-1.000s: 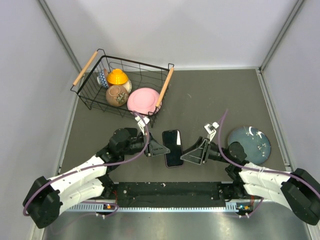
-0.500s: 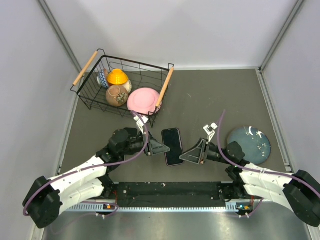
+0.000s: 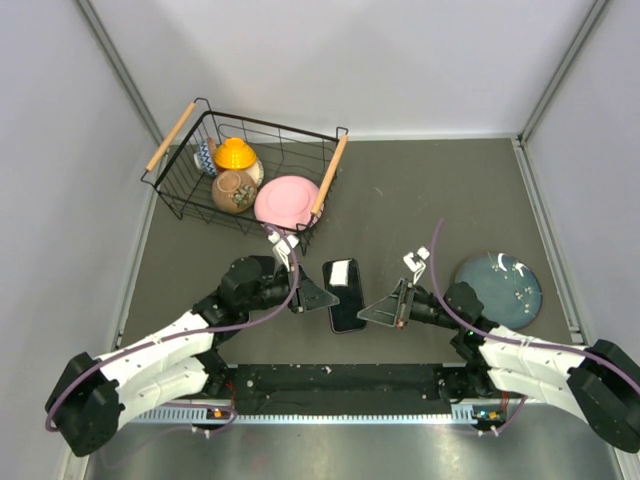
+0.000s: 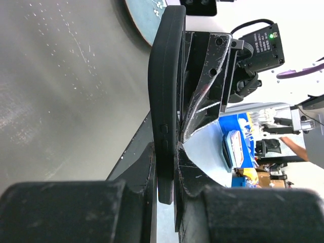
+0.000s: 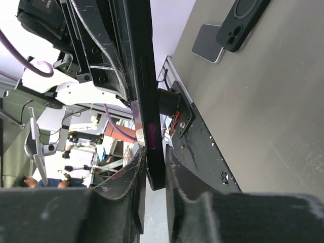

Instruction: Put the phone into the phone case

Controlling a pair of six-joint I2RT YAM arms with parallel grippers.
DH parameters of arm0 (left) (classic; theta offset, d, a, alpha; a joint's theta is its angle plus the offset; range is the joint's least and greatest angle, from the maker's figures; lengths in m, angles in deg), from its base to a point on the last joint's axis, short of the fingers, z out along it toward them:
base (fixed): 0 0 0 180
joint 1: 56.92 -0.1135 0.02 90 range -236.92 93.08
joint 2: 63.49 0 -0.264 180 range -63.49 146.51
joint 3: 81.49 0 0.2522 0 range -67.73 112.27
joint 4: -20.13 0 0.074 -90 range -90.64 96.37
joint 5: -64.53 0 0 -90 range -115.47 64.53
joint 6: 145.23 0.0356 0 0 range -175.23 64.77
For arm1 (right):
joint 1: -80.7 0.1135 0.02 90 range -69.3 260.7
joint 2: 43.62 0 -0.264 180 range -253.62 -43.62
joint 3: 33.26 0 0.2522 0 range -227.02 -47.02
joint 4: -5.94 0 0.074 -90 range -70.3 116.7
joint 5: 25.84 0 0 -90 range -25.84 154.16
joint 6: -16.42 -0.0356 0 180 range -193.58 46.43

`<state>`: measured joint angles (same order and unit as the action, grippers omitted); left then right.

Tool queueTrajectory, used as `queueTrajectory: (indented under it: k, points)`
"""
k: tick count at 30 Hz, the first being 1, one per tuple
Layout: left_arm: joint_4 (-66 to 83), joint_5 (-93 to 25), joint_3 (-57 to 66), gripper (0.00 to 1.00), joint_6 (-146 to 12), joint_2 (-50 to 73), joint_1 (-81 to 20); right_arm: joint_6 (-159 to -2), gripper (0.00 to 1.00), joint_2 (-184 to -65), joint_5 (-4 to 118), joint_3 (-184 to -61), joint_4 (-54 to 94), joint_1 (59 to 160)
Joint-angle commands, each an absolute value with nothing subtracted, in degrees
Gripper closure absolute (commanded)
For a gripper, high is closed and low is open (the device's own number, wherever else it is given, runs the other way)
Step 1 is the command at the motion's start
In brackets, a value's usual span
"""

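A dark phone [image 3: 345, 292] with a purple edge is held above the table between both grippers, screen up. In the left wrist view my left gripper [image 4: 164, 152] is shut on the black phone case [image 4: 164, 76] along its buttoned side edge. In the right wrist view my right gripper [image 5: 154, 157] is shut on the phone's [image 5: 144, 76] opposite edge, at a purple side button. From above, the left gripper [image 3: 322, 296] is on the phone's left side and the right gripper [image 3: 374, 313] on its lower right. I cannot tell how far the phone sits in the case.
A wire basket [image 3: 190, 190] with a pink plate [image 3: 287, 200], a yellow lid and a brown bowl stands at the back left. A blue-grey plate [image 3: 500, 286] lies at the right. In the right wrist view a black case-like item [image 5: 243, 20] and a grey slab [image 5: 207, 43] lie on the grey surface.
The right gripper has slid a little left and nearer along the phone. The phone has shifted slightly left and tilted, and its screen now catches a white reflection. The left arm has hardly moved.
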<state>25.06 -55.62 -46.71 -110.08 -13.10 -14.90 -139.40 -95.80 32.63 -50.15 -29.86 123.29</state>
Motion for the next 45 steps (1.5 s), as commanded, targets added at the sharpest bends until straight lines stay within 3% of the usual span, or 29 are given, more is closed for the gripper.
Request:
queueTrajectory:
  k: [1, 3, 7, 16, 19, 20, 23, 24, 27, 30, 45]
  points:
    - [25.26, -54.38, -44.79, 1.0, -104.53, -12.08, -15.62, -139.94, 0.75, -95.04, 33.13, -53.0, -33.81, 123.68]
    - [26.22, -56.75, -44.79, 1.0, -105.15, -12.07, -15.62, -138.45, 0.6, -94.6, 33.39, -52.64, -34.44, 123.68]
    - [26.4, -59.48, -44.96, 1.0, -106.29, -13.13, -15.62, -133.97, 0.46, -93.9, 33.75, -53.61, -32.25, 123.68]
    - [30.61, -64.14, -46.37, 1.0, -109.36, -14.27, -15.62, -129.39, 0.43, -96.35, 34.98, -57.47, -29.25, 123.77]
    - [32.29, -64.93, -46.72, 1.0, -110.51, -13.66, -15.62, -129.38, 0.53, -98.37, 34.8, -58.44, -30.3, 123.68]
    - [32.21, -65.19, -46.64, 1.0, -110.51, -13.31, -15.62, -129.47, 0.72, -99.33, 34.63, -58.62, -31.18, 123.68]
    - [30.54, -64.85, -45.93, 0.99, -110.16, -12.6, -15.62, -130.52, 0.98, -100.39, 34.97, -58.8, -32.06, 123.68]
    - [30.01, -64.67, -45.76, 0.88, -109.9, -12.51, -15.62, -130.88, 1.0, -100.92, 35.24, -58.8, -32.24, 123.68]
    - [27.81, -63.62, -45.58, 0.65, -109.72, -12.16, -15.61, -132.11, 1.0, -100.92, 37.35, -58.01, -33.03, 123.59]
    - [27.46, -62.56, -47.07, 0.55, -110.33, -12.34, -15.62, -133.08, 1.0, -100.49, 39.89, -56.95, -33.12, 123.59]
    - [26.93, -60.98, -51.29, 0.55, -111.21, -14.71, -15.62, -137.47, 1.0, -95.57, 48.42, -54.31, -30.48, 122.01]
